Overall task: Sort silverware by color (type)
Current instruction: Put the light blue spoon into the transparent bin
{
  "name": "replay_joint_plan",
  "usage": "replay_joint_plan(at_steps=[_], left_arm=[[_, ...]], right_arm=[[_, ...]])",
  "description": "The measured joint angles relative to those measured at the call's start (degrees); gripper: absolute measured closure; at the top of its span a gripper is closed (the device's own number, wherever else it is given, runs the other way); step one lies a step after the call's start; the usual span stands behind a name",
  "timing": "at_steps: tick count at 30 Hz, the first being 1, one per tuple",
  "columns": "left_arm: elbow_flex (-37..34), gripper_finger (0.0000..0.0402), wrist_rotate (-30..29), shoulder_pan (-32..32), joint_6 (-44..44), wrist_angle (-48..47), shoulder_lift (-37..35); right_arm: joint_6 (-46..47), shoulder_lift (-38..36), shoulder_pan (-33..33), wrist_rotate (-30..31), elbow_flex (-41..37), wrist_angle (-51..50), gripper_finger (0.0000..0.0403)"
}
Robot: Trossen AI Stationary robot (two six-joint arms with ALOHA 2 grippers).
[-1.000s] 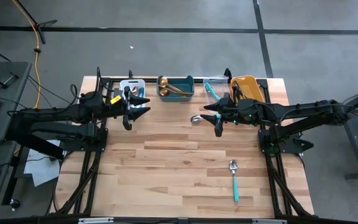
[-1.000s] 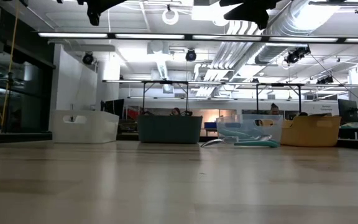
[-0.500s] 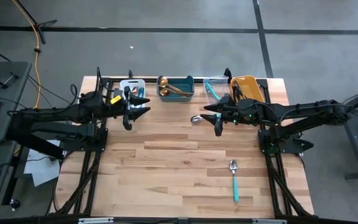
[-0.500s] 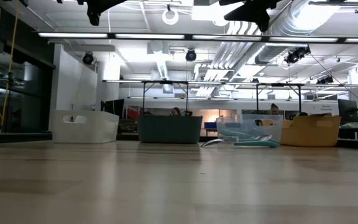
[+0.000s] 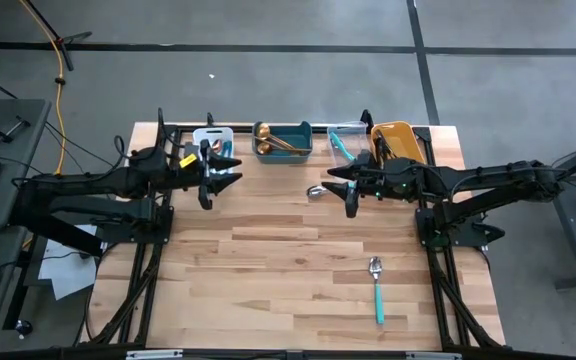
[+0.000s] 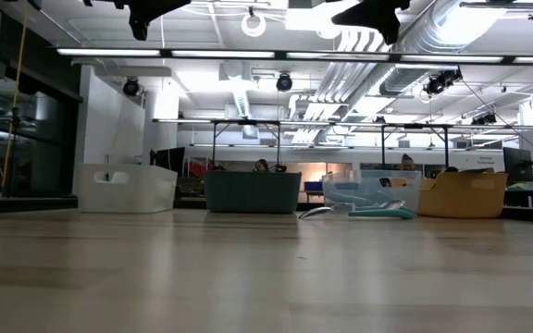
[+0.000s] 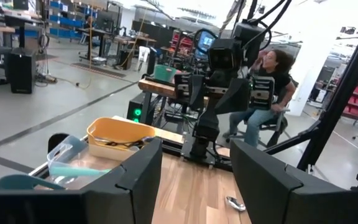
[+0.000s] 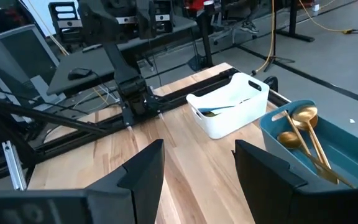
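Note:
A silver spoon (image 5: pixel 315 191) lies flat on the table in front of the clear bin (image 5: pixel 348 135); it also shows in the low view as the spoon (image 6: pixel 316 213). A teal-handled spoon (image 5: pixel 377 290) lies near the front right. Gold spoons (image 8: pixel 303 127) rest in the teal bin (image 5: pixel 286 140), dark pieces in the orange bin (image 5: pixel 398 142), a teal piece (image 5: pixel 339 148) in the clear bin. My left gripper (image 5: pixel 226 170) hovers open before the white bin (image 5: pixel 211 138). My right gripper (image 5: pixel 342 186) hovers open just right of the silver spoon. Neither holds anything.
The four bins stand in a row along the table's far edge. Bare wood fills the table's middle and near left. A person (image 7: pixel 269 87) sits beyond the table's right side, behind the right arm's base (image 7: pixel 219 93).
My right gripper has stayed in place. Nothing on the table has moved.

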Motion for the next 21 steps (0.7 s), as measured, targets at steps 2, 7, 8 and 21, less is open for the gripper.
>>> replay_joint_plan(at_steps=[2, 7, 8, 21], left_arm=[[0.0, 0.022, 0.0, 0.0, -0.24, -0.5, 0.0], [0.0, 0.022, 0.0, 0.0, -0.25, -0.6, 0.0], [0.0, 0.022, 0.0, 0.0, -0.25, -0.62, 0.0], [0.02, 0.022, 0.0, 0.02, -0.29, -0.62, 0.0]], right_arm=[[1.07, 0.0, 0.01, 0.0, 0.0, -0.09, 0.0213], [8.67, 0.38, 0.01, 0.0, 0.0, -2.51, 0.0213], [10.23, 0.77, 0.01, -0.04, 0.0, -3.7, 0.0213], [-11.1, 15.87, -9.43, -15.21, 0.0, -18.48, 0.0213]])
